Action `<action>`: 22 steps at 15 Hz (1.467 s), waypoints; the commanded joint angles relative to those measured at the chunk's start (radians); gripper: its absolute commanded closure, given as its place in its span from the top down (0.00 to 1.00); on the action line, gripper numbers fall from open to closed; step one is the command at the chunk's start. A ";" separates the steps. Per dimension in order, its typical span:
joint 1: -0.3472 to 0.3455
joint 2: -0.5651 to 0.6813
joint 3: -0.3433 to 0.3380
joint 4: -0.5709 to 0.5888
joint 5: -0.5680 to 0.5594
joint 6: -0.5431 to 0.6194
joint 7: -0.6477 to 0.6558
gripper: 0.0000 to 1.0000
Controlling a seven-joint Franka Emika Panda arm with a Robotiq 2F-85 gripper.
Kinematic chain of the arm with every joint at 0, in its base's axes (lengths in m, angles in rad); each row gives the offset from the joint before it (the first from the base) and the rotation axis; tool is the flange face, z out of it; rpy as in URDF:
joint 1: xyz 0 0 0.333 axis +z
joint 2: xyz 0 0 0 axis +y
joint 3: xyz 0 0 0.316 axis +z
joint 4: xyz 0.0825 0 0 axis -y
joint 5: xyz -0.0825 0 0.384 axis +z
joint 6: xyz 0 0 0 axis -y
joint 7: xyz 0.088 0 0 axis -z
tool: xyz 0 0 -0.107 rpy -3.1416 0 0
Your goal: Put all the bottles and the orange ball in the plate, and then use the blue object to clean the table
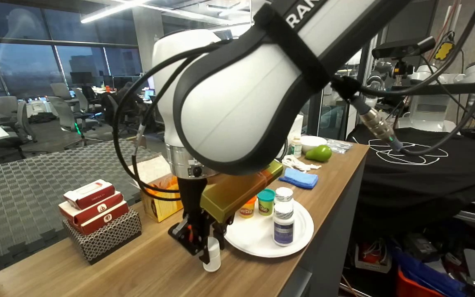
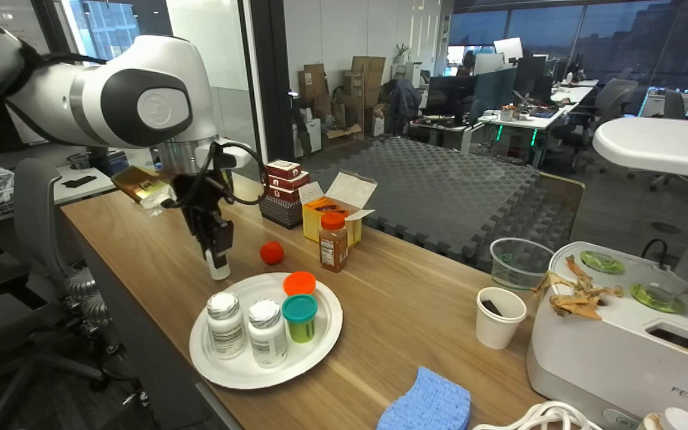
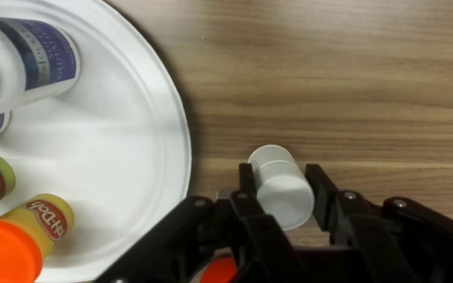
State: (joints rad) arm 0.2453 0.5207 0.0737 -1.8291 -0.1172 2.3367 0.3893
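Note:
A small white bottle [image 3: 285, 192] stands on the table beside the white plate [image 1: 254, 250]. My gripper [image 3: 279, 169] is around it, one finger on each side. Both fingertips touch the bottle, so the fingers are closed on it. The plate holds two white bottles [image 2: 226, 331] [image 2: 268, 340], a Play-Doh tub with an orange lid [image 3: 37, 236] and one with a teal lid [image 2: 300, 325]. The orange-red ball [image 2: 272, 252] lies behind the gripper. A brown bottle with an orange lid [image 2: 333, 245] stands near it. The blue sponge [image 2: 426, 403] lies flat.
An open yellow box [image 2: 353, 230] and red boxes on a patterned box [image 1: 103, 235] stand along the table's far edge. A paper cup [image 2: 499, 319], a clear tub [image 2: 517, 263], a white appliance [image 2: 624, 352], a white cable [image 1: 297, 164] and a green pear [image 1: 319, 153] lie farther along.

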 commanded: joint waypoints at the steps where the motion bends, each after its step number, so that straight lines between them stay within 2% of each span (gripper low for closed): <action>1: -0.006 -0.030 -0.026 0.013 0.014 -0.030 -0.008 0.12; 9: -0.083 -0.038 -0.085 0.005 0.040 -0.034 -0.008 0.12; 16: -0.147 -0.054 -0.086 -0.035 0.092 -0.027 -0.043 0.12; 22: -0.171 -0.059 -0.075 -0.079 0.114 -0.025 -0.100 0.14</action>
State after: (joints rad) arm 0.0822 0.5001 -0.0105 -1.8728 -0.0359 2.3198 0.3356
